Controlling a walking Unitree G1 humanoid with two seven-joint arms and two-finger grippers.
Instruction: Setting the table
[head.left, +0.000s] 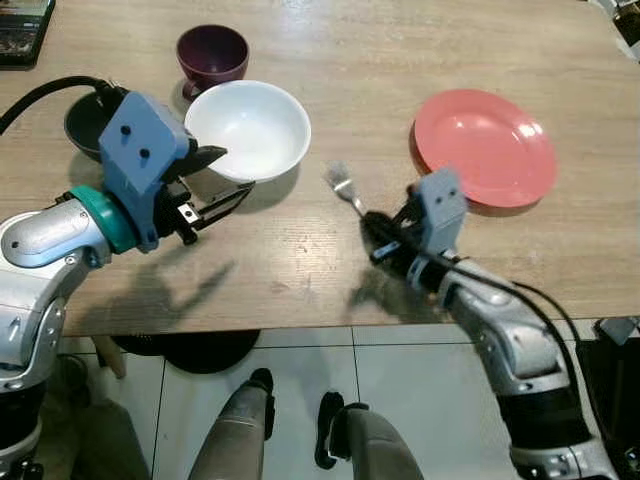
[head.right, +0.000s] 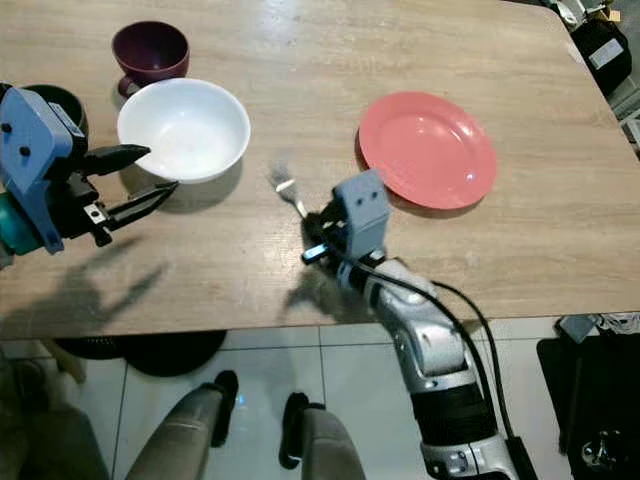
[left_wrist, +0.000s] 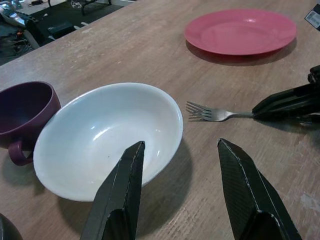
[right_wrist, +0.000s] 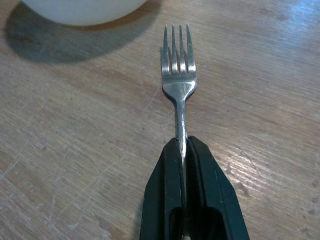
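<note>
On the table (head.left: 300, 260) before us, the bowl (head.left: 250, 128) sits to our left and the plate (head.left: 486, 146) to our right, well apart. Between them is the fork (head.left: 343, 186), its tines pointing toward the bowl. Behind the bowl stands a cup (head.left: 212, 55), just beside it. Left of the bowl, behind our left arm, sits another cup (head.left: 85, 125).

A white bowl (head.left: 248, 128) sits beside a dark purple cup (head.left: 212, 54) at the upper left. A coral-pink plate (head.left: 486, 146) lies on the right. The fork (right_wrist: 179, 75) is silver. The bench (head.left: 330, 260) is pale, streaked wood grain. Black fingers (left_wrist: 120, 195), blue wrist housings.
</note>
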